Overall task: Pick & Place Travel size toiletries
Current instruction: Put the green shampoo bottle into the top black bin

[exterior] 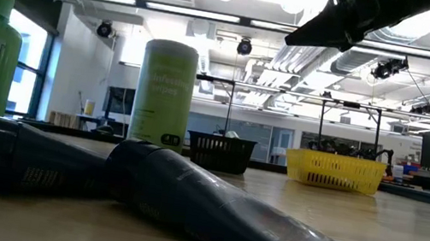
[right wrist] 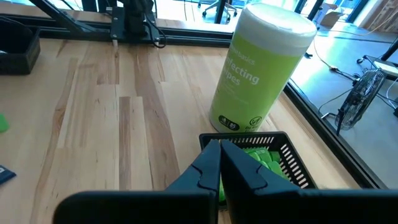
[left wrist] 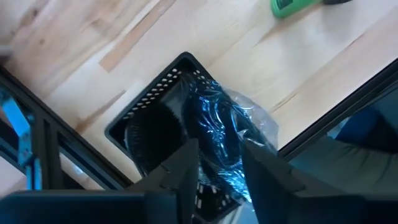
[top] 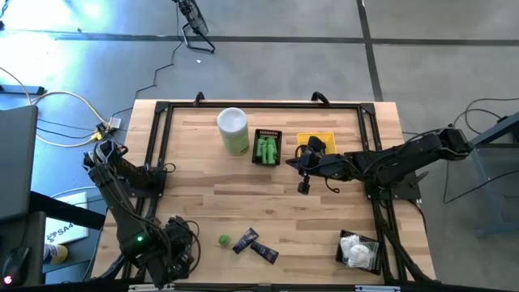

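Note:
My left gripper (left wrist: pixel 217 152) points down over a black mesh basket (left wrist: pixel 152 93) at the table's near left corner (top: pixel 180 242), fingers apart. Below them, in the basket, lies a dark round piece in shiny clear wrap (left wrist: pixel 214 121). On the table's near middle lie a little green bottle (top: pixel 223 240) and two navy tubes (top: pixel 246 240) (top: pixel 264 253). My right gripper (right wrist: pixel 219 163) is shut and empty, hanging above the table (top: pixel 293 162) beside a black basket of green bottles (top: pixel 268 148).
A tall white-and-green canister (top: pixel 233 130) stands at the far middle, a yellow basket (top: pixel 318 139) right of the green bottles' basket. Another black basket with white packets (top: pixel 357 250) sits at the near right. Black frame rails (top: pixel 259 105) run round the table's edges.

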`<state>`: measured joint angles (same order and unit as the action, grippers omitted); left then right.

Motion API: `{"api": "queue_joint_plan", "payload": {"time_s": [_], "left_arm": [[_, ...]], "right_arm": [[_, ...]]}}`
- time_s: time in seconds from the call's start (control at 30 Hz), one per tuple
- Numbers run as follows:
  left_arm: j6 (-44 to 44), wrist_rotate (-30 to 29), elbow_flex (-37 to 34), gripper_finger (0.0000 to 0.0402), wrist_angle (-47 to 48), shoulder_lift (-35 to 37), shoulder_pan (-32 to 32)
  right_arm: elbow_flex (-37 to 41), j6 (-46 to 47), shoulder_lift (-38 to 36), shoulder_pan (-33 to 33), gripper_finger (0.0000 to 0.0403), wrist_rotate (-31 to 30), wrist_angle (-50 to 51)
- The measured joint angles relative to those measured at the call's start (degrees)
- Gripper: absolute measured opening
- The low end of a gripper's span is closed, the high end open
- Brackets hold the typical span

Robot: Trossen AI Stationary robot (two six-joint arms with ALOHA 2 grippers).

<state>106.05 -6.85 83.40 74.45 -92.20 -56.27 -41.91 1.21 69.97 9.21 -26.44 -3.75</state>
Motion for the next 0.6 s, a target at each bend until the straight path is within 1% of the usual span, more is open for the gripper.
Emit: {"api": "queue_joint_plan", "payload": {"time_s": [0.07,0.17,0.23,0.27,0.37,0.6], "left_arm": [[-1.92,-0.01,0.0,0.0129,0.52,0.0,0.0],[-2.59,-0.42,-0.02,0.0133,2.7,0.2,0.02],[-2.8,-2.26,-0.02,0.0132,3.72,0.69,0.07],[-3.38,-4.09,-0.02,0.013,3.81,0.93,0.07],[-6.35,-10.05,-0.02,0.0113,3.07,1.41,0.07],[-13.49,-19.0,-0.02,0.0045,1.92,1.46,0.07]], "right_arm": [[0.0,0.0,0.0,-0.02,0.0005,0.0,0.02],[0.0,0.0,0.0,-0.02,0.0005,0.0,0.0],[0.0,-0.02,0.0,-0.02,0.0005,0.02,-0.04],[0.0,-0.04,0.0,-0.01,0.0005,0.02,-0.15],[0.0,-1.06,0.0,0.0,0.0005,0.02,-0.66],[0.0,-1.57,0.0,0.0,0.0005,3.37,-1.12]]}}
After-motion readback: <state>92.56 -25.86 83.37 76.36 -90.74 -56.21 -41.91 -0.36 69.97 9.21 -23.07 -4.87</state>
